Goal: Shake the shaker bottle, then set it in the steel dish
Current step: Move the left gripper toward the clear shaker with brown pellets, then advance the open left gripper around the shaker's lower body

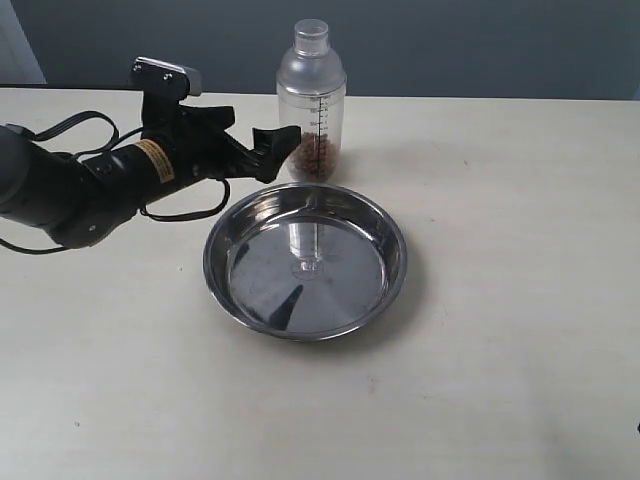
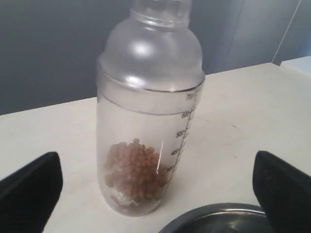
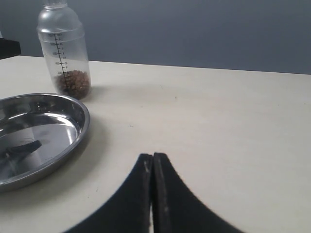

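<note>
Shaker bottle (image 1: 311, 105) upright on table (image 1: 520, 320), just behind steel dish (image 1: 213, 262), brown bits at bottom. Left tool (image 1: 272, 152) spread wide, facing bottle, tips just beside it, no contact. Right tool (image 3: 153, 191) pressed closed, empty, well above table beside dish

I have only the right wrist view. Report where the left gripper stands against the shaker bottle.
Observer: The left gripper is open, level with the lower half of the shaker bottle, which stands upright on the table.
Operator: Confirm contact.
Observer: None visible. In the left wrist view both fingers sit wide of the bottle's walls, with the bottle framed between them.
Operator: Check the cap; my view crops it.
Observer: The small round cap is on the domed top.
</note>
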Motion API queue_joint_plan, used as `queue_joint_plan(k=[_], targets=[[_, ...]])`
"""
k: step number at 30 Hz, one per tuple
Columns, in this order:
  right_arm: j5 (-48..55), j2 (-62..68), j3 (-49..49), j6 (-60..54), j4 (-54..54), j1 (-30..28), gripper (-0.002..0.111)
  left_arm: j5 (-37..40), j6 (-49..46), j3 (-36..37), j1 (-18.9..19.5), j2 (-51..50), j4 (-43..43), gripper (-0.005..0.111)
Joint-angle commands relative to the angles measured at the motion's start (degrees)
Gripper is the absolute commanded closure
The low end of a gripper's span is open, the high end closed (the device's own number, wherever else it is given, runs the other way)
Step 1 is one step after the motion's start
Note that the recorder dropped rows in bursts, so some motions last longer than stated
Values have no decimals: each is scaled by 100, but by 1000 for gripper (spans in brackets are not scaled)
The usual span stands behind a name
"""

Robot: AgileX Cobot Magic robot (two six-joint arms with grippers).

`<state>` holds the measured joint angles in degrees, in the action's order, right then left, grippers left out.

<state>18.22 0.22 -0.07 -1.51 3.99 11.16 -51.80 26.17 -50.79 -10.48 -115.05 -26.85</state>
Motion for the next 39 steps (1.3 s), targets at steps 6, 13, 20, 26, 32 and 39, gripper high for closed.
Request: queue_joint_plan(k=[6,13,20,26,32,39], targets=[[-75,-22,7,2,-26,23,109,181,-104,-24,-49,3,285,2],[-75,-22,7,2,-26,23,109,346,483,-24,-49,3,225,2],[-75,-22,7,2,-26,23,109,402,1090,-24,-49,3,79,1],[-75,-22,7,2,-26,23,109,47,1111,-24,-49,3,77,2],[-75,-22,7,2,-26,23,109,-73,1132,-24,-49,3,349,2],[-75,-22,7,2,-26,23,109,-296,1132,-24,-49,3,192,2]])
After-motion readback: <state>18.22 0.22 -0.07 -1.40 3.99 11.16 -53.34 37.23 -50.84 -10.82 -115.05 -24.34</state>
